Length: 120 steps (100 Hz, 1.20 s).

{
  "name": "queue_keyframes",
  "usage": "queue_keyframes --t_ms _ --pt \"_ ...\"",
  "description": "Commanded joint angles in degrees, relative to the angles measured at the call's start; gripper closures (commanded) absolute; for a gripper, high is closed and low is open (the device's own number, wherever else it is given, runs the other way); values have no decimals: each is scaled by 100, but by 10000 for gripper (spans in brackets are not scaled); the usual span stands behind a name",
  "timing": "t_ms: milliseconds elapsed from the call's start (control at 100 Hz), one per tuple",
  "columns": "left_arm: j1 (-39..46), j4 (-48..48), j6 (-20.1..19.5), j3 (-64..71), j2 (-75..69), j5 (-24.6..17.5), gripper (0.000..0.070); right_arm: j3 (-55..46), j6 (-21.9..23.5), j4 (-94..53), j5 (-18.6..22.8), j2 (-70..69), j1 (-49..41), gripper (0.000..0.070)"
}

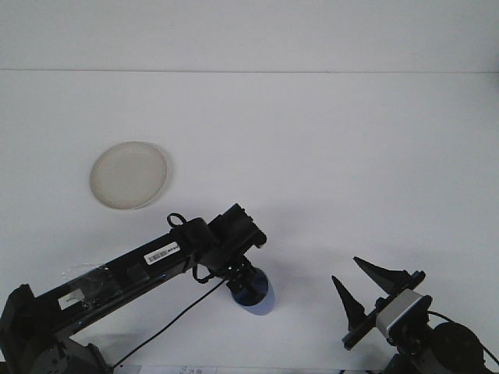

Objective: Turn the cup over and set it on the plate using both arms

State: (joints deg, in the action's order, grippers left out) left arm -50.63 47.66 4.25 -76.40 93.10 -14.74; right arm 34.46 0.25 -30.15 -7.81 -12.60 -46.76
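Blue round cup, tilted.

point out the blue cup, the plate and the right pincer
blue cup (257, 300), front view, on its lower side wall
plate (129, 174), front view, on its centre
right pincer (361, 285), front view, midway between its fingertips
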Motion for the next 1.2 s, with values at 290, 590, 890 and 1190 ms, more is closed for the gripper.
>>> queue_keyframes --t_ms 290,590,890,1190 --pt "881 1062 -551 -1377 -844 1504 692 44 -28 20 -24 -22 -50 325" --pt "3416 990 -756 -1622 -732 1759 694 33 -26 7 -24 -22 -50 325" --pt "4929 13 -782 -1652 337 1755 694 33 -26 -2 -20 -22 -50 325" --pt "5302 -116 -785 -2109 1453 1759 693 33 -22 -35 -22 -24 -50 326"
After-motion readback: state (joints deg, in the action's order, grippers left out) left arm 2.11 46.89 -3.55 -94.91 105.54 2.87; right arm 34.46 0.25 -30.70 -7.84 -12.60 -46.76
